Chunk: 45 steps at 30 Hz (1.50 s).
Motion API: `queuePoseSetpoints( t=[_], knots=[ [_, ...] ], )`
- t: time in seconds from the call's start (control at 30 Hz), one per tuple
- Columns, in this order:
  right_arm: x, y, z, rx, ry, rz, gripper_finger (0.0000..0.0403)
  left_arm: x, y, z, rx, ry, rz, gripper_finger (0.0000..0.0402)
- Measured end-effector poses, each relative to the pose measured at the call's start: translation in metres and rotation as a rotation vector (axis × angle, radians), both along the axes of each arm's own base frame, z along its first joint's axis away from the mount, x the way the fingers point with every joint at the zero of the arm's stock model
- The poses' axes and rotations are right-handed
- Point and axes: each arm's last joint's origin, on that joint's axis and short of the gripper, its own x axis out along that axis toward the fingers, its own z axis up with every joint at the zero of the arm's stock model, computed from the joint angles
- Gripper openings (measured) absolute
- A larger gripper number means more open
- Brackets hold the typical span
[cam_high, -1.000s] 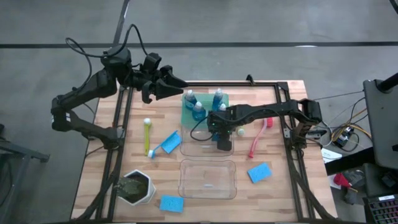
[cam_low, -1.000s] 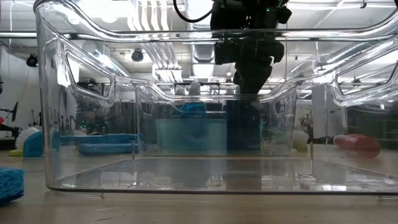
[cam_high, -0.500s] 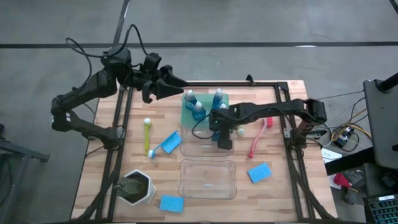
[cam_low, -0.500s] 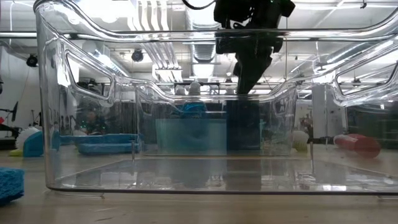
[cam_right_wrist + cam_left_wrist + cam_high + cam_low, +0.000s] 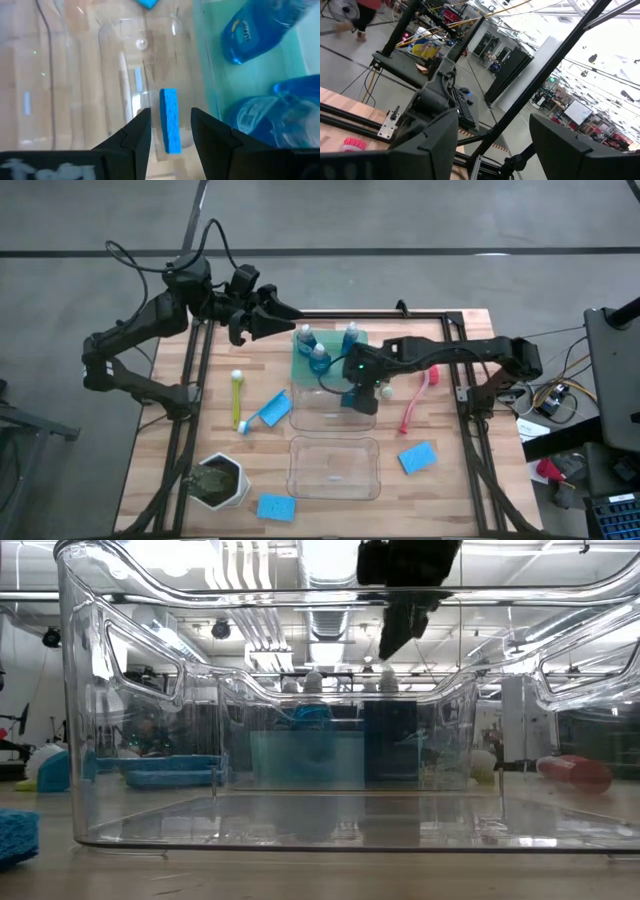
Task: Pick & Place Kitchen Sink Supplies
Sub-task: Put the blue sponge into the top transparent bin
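The blue sponge stands on edge in the clear bin, below the gap between the right gripper's parted fingers, touching neither. A second ago those fingers reached down into the bin around the sponge; now they are wider and lifted above its rim. The left gripper, fingers spread and empty, hovers well away from the sponge.
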Motion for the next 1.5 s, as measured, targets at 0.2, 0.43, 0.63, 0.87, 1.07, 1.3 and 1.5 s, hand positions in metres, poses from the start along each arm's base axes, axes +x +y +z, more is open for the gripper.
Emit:
queuePoseSetpoints(
  t=[0.2,0.43,0.63,0.87,1.07,1.3,1.5],
  knots=[
    [-0.022,0.004,0.026,0.084,-0.045,-0.097,0.0137,0.0,0.0,0.0,0.001,0.0,0.0,0.0236],
    [-0.061,0.021,0.058,0.329,-0.102,-0.223,0.0137,0.0,0.0,0.0,0.001,0.0,0.0,0.0236],
    [-0.096,0.045,0.064,0.496,-0.092,-0.364,0.0137,0.0,0.0,0.0,0.001,0.0,0.001,0.0236],
    [-0.131,0.07,0.035,0.645,0.027,-0.534,0.0137,0.0,0.0,-0.001,0.0,0.005,0.001,0.0236],
    [-0.154,0.082,-0.003,0.746,0.12,-0.684,0.0137,0.0,0.001,-0.001,-0.003,0.008,0.023,0.0236],
    [-0.176,0.09,-0.045,0.752,0.261,-0.837,0.0137,0.0,0.001,-0.002,-0.006,0.017,0.024,0.0236],
    [-0.189,0.094,-0.074,0.708,0.363,-0.922,0.0137,0.0,0.001,-0.003,-0.011,0.031,0.024,0.0236]
  ],
)
